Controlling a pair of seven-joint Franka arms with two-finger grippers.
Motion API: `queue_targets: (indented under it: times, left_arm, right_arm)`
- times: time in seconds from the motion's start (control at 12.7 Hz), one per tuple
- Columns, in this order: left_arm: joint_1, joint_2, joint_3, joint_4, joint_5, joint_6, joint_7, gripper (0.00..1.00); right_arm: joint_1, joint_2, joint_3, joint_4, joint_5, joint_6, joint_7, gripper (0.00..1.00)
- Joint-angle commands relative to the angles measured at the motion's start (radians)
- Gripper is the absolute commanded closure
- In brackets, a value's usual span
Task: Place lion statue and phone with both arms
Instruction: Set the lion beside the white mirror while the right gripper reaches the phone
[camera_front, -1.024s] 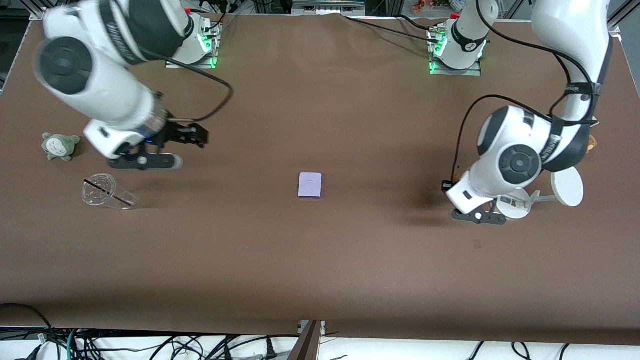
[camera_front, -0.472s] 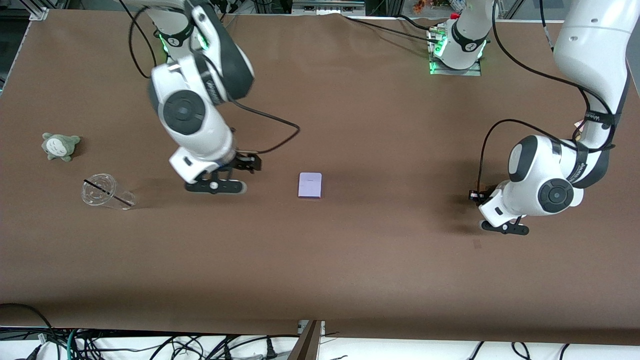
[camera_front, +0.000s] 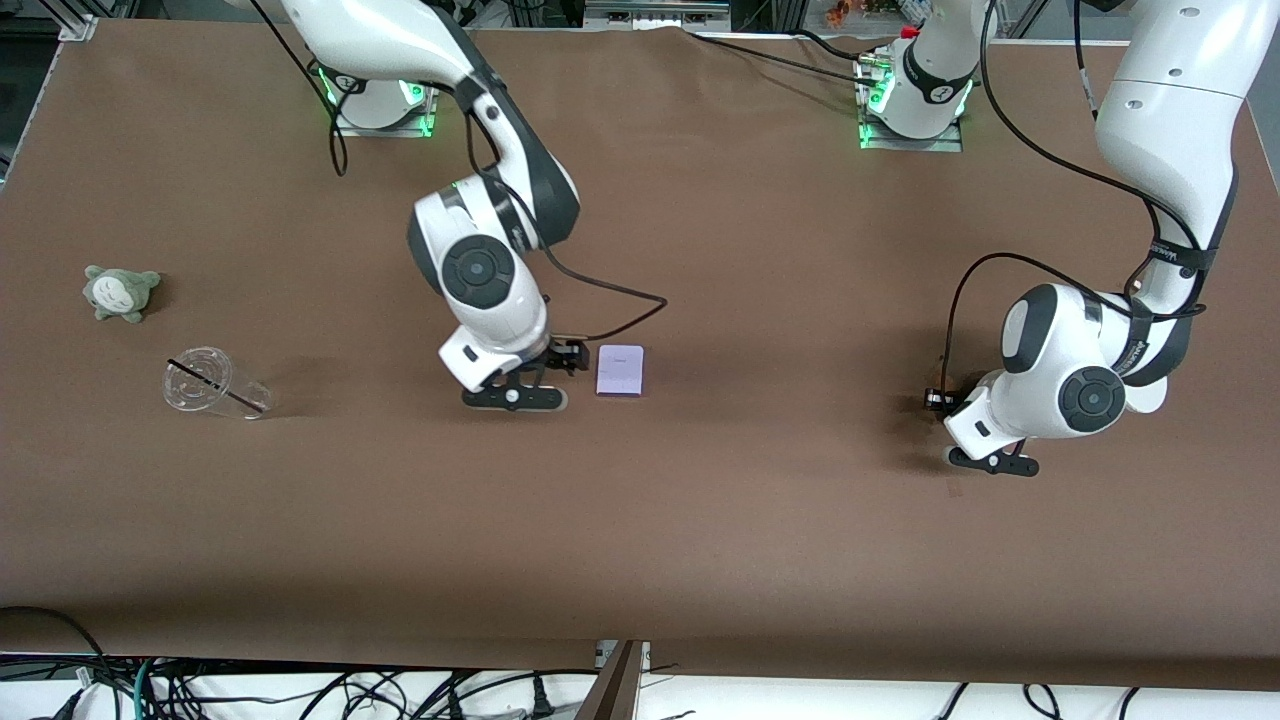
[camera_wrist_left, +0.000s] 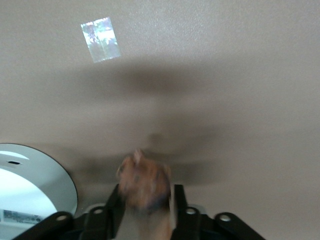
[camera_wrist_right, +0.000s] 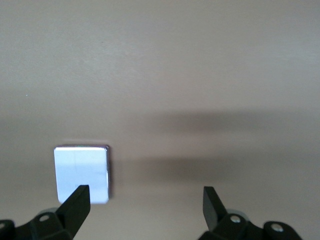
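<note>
Brown cloth covers the tabletop (camera_front: 700, 540) from end to end. Over it the right arm reaches down from its base to the middle of the surface, and its gripper (camera_front: 520, 385) hangs low just beside the phone (camera_front: 620, 371), on the side toward the right arm's end. In the right wrist view the gripper (camera_wrist_right: 145, 200) has its jaws spread wide with nothing between them, and the phone (camera_wrist_right: 81, 172) lies flat just by one fingertip (camera_wrist_right: 77, 200), apart from the other.

Toward the left arm's end, the left arm bends down so that its gripper (camera_front: 990, 458) sits low over bare cloth. In the left wrist view the gripper (camera_wrist_left: 145, 205) has its jaws closed on the lion statue (camera_wrist_left: 144, 182), an orange-brown blur sticking out between the fingers; in the front view the statue is hidden under the wrist. A small pale patch (camera_wrist_left: 100, 39) lies on the cloth ahead of it, and the curved edge of a white round base (camera_wrist_left: 35, 185) shows beside the gripper.

At the right arm's end, a clear plastic cup (camera_front: 212, 384) lies on its side with a dark straw across it. Farther from the front camera, near it, sits a small grey-green plush (camera_front: 120, 292).
</note>
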Motion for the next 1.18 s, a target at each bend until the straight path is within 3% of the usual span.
queue_targets:
  times: [0.0, 0.16, 0.63, 0.87, 1.1]
  left_arm:
    - [0.003, -0.016, -0.004, 0.012, -0.006, 0.0, 0.022, 0.0]
    - [0.005, -0.059, -0.005, 0.013, -0.006, -0.011, 0.019, 0.0]
    - [0.003, -0.337, -0.014, 0.039, -0.007, -0.15, 0.015, 0.0]
    - [0.005, -0.407, -0.039, 0.143, -0.015, -0.312, 0.013, 0.0]
    - [0.02, -0.401, -0.031, 0.332, -0.041, -0.492, 0.01, 0.0]
  right_arm:
    - [0.006, 0.056, 0.017, 0.009, 0.02, 0.073, 0.01, 0.0]
    - [0.006, 0.089, 0.023, 0.009, 0.02, 0.113, 0.009, 0.0]
    - [0.032, 0.146, 0.052, 0.009, 0.02, 0.184, 0.01, 0.0]
    - [0.034, 0.151, 0.086, 0.009, 0.017, 0.184, 0.015, 0.0]
    - [0.051, 0.152, 0.091, 0.009, 0.015, 0.185, 0.038, 0.0]
